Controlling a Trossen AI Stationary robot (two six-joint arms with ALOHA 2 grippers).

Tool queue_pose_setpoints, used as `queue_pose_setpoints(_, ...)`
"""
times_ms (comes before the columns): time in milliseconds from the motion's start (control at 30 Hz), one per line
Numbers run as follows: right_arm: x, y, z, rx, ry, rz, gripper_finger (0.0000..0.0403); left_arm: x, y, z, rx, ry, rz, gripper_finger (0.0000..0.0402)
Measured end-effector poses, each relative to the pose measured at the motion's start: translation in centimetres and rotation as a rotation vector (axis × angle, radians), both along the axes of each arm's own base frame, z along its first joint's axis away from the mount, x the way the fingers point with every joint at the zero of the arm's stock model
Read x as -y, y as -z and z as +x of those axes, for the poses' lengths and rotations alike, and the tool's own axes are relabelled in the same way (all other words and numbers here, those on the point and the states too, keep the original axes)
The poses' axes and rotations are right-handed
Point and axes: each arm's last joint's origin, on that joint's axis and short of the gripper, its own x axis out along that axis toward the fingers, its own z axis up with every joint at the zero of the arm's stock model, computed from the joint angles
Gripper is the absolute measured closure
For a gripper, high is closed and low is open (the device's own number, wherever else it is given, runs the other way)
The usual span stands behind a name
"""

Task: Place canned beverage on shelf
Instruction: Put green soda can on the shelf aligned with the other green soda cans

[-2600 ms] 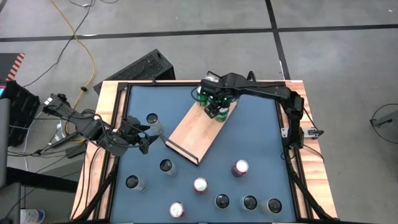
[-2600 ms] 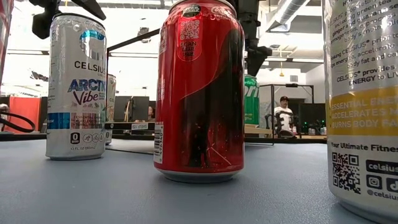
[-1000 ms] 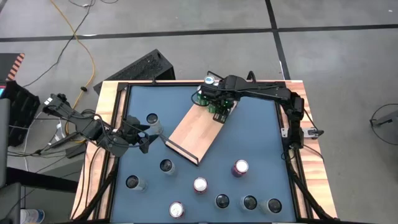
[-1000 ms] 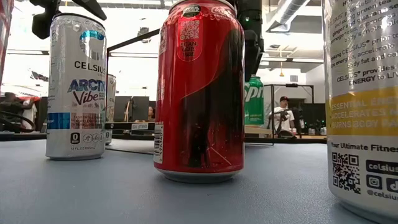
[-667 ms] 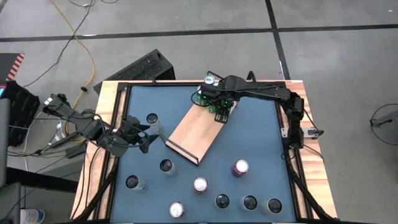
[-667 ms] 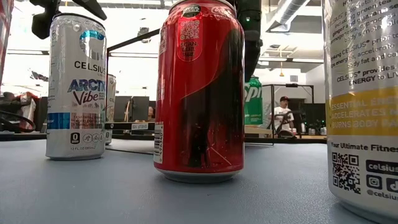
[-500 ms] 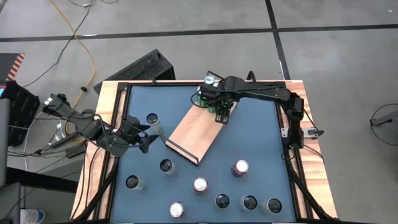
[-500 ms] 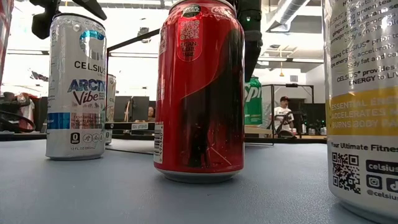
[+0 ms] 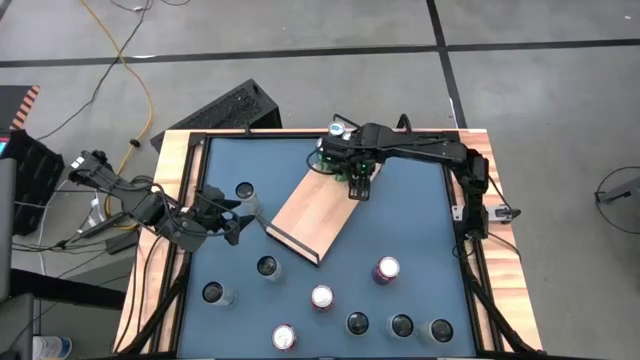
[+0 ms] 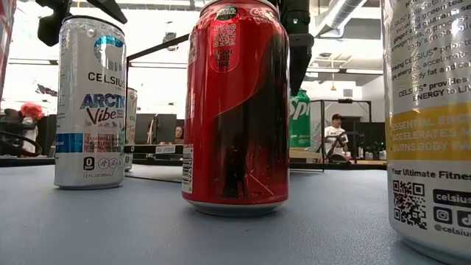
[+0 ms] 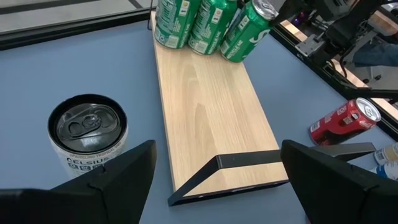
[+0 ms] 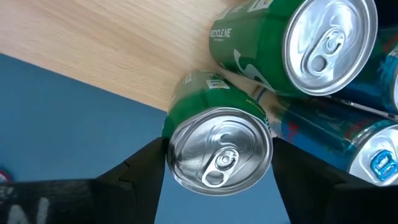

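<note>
The shelf (image 9: 320, 205) is a light-wood board with a black wire rail (image 11: 230, 168), lying slantwise on the blue table. Three green cans (image 11: 208, 25) stand on its far end. My right gripper (image 9: 357, 180) points down over the outermost green can (image 12: 217, 155), which fills the gap between its fingers. That can stands upright on the board in the low view (image 10: 299, 118). My left gripper (image 11: 217, 149) waits open at the table's left, by a white-labelled can (image 11: 87, 134), with nothing between its fingers. My right gripper comes from above, pointing down, with one finger (image 12: 140, 168) on each side of the green can's upper wall (image 12: 177, 124). No gap shows between fingers and can. The can stands upright with its base on the shelf's far end, beside another green can (image 12: 323, 37).
Blue cans (image 12: 323, 124) stand close behind the green ones at the table's far side. Several loose cans stand on the near half of the table, among them a red one (image 9: 322, 297) and a white one (image 9: 268, 266). A wooden rim (image 9: 175, 170) frames the table.
My right gripper has stayed over the shelf's far end and turned clearly about its downward axis. The green can stays upright on the board.
</note>
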Motion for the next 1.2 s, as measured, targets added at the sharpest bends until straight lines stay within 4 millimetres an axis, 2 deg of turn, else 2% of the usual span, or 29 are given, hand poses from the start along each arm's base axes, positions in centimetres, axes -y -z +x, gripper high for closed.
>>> queue_pose_setpoints(267,0.1,0.0,-0.1,-0.01,0.0,-0.014,0.0103,-0.1,0.2,-0.2,-0.02,-0.009,0.001,0.0072)
queue_pose_setpoints(667,0.3,-0.1,-0.2,-0.029,0.002,-0.086,0.0099,-0.1,0.3,-0.2,-0.024,-0.017,-0.005,0.0072)
queue_pose_setpoints(800,-0.2,-2.4,-1.2,0.059,0.006,-0.115,0.0099,-0.1,0.3,-0.2,-0.023,-0.018,-0.004,0.0072)
queue_pose_setpoints(1000,-0.9,-6.5,-4.2,0.223,0.109,-0.133,0.0101,-0.2,0.3,-0.2,-0.019,-0.028,-0.005,0.0072)
queue_pose_setpoints(1100,-2.2,-6.9,-5.5,0.272,0.151,-0.123,0.0119,-0.2,0.3,-0.3,-0.018,-0.029,-0.004,0.0072)
queue_pose_setpoints(1200,-3.9,-5.5,-6.2,0.294,0.126,-0.108,0.0161,-0.2,0.3,-0.3,-0.018,-0.03,-0.005,0.0072)
